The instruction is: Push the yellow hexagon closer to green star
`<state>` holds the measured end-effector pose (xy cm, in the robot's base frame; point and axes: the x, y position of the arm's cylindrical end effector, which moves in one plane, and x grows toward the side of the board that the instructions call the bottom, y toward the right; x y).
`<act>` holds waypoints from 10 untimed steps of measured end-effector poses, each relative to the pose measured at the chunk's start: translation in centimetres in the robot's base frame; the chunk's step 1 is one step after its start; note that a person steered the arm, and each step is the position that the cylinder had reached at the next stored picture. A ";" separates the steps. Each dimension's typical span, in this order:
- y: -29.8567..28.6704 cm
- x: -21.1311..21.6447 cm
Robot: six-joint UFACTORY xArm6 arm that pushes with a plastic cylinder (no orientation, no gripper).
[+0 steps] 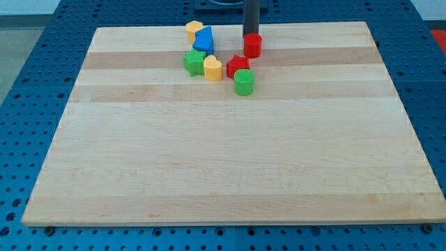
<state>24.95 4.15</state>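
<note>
The yellow hexagon [194, 29] sits near the board's top edge, touching the upper left of a blue block [204, 40]. The green star [194, 61] lies just below the blue block, apart from the hexagon. A second yellow block [213, 68] touches the green star's right side. My tip [251, 35] comes down at the view's top, right behind a red cylinder [252, 46] and well to the right of the hexagon. The tip's very end is partly hidden by the red cylinder.
A red star [237, 66] lies right of the second yellow block, with a green cylinder [244, 82] just below it. The wooden board [223, 160] rests on a blue perforated table [28, 104].
</note>
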 end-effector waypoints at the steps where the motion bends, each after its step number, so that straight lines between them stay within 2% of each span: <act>1: 0.2 1.9; 3: 0.3 -5.5; 5: -2.1 -5.5; 8: -11.1 -5.7; 10: -14.3 -5.6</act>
<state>19.33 -10.10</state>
